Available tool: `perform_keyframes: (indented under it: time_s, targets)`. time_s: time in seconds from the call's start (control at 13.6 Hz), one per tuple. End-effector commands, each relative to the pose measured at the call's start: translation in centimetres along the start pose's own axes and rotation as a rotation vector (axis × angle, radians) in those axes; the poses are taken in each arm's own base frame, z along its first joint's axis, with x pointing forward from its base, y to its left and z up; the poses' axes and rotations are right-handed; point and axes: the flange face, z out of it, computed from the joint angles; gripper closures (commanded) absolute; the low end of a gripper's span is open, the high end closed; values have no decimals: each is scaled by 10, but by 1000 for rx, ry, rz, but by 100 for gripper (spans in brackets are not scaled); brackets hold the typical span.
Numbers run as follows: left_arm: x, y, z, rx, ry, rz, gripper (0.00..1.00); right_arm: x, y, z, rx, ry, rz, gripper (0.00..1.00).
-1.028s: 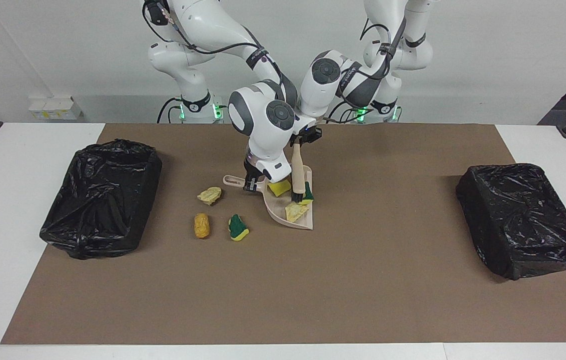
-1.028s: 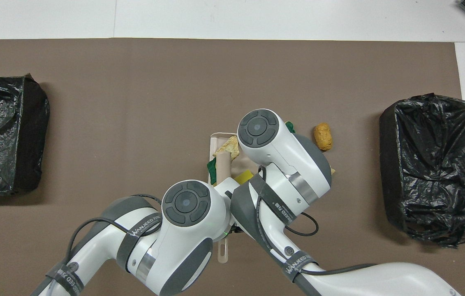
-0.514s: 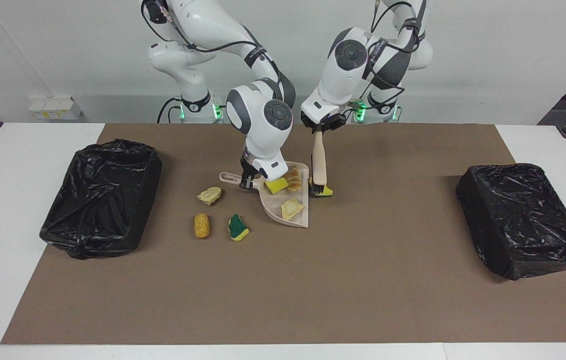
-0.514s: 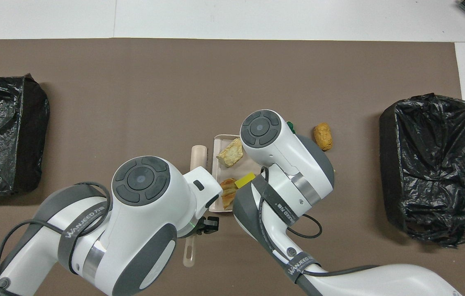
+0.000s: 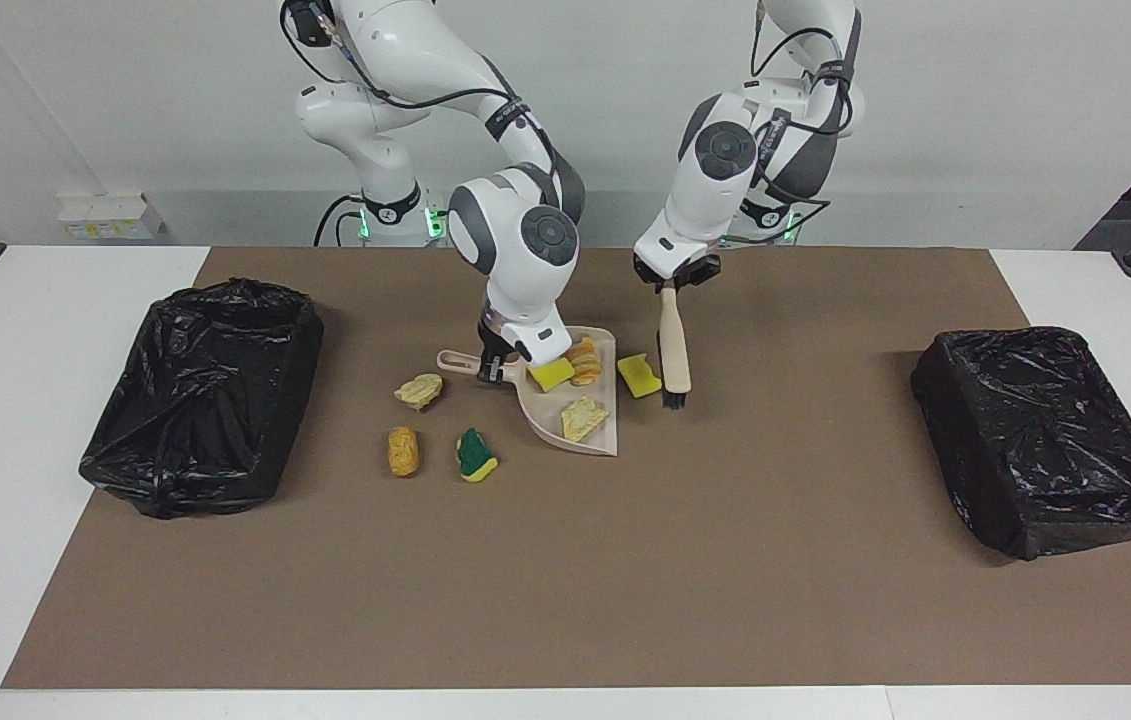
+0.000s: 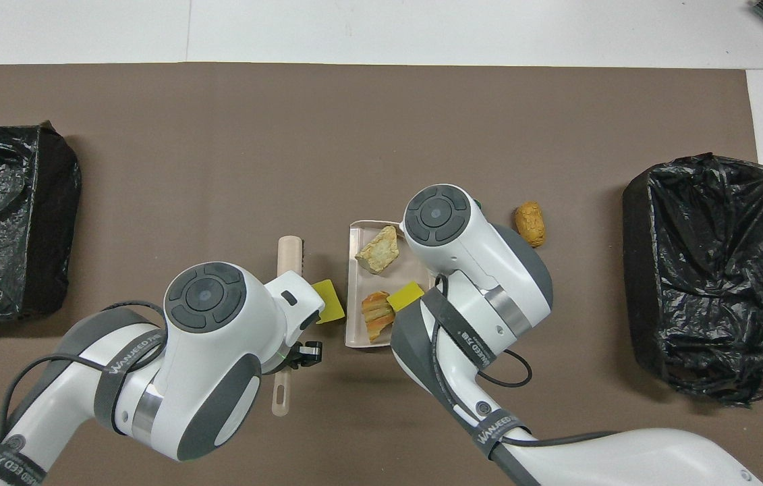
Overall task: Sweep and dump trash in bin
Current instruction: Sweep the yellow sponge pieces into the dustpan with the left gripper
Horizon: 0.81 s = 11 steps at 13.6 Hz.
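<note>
In the facing view, the right gripper (image 5: 493, 368) is clamped on the handle of the beige dustpan (image 5: 592, 440), which lies on the brown mat (image 5: 725, 560). Three trash pieces lie in the pan: a yellow sponge chunk (image 5: 553, 374), an orange wrinkly lump (image 5: 584, 361) and a pale tan lump (image 5: 583, 417). The left gripper (image 5: 673, 284) is clamped on the handle of the brush (image 5: 674, 350), whose bristles are down at the mat. A second yellow sponge piece (image 5: 639, 374) lies between the brush and the pan. Toward the right arm's end lie a pale lump (image 5: 419, 390), an orange-brown lump (image 5: 403, 450) and a green-and-yellow sponge (image 5: 474, 455), near one black bin (image 5: 195, 395). The other black bin (image 5: 1045, 440) stands at the left arm's end.

In the overhead view, the right arm covers part of the dustpan (image 6: 352, 283). The brush (image 6: 289, 253) lies beside the second yellow sponge piece (image 6: 328, 300).
</note>
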Motion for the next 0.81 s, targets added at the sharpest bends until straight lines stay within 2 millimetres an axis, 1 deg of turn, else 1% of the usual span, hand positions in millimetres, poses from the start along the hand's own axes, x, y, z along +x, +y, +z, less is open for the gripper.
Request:
perform_keyframes:
  time_s: [0.0, 0.07, 0.22, 0.37, 0.44, 0.51, 0.73]
  targets:
    - [13, -14, 32, 4, 35, -8, 100, -8, -6, 6, -14, 28, -30, 100]
    - [22, -16, 44, -2, 29, -22, 100, -7, -5, 5, -22, 36, -37, 100]
    - [25, -20, 44, -7, 32, -45, 100, -6, -6, 5, -21, 35, -40, 100]
    - [24, -9, 44, -13, 50, -61, 100, -5, -6, 5, -21, 34, -37, 100]
    - [21, 2, 45, -21, 67, -75, 100, -5, -6, 5, -21, 34, -35, 100]
    - [20, 7, 46, -27, 78, -91, 100, -5, -6, 5, -21, 34, -32, 100]
    - [16, 15, 50, -23, 71, -86, 100, -5, -6, 5, -21, 35, -27, 100]
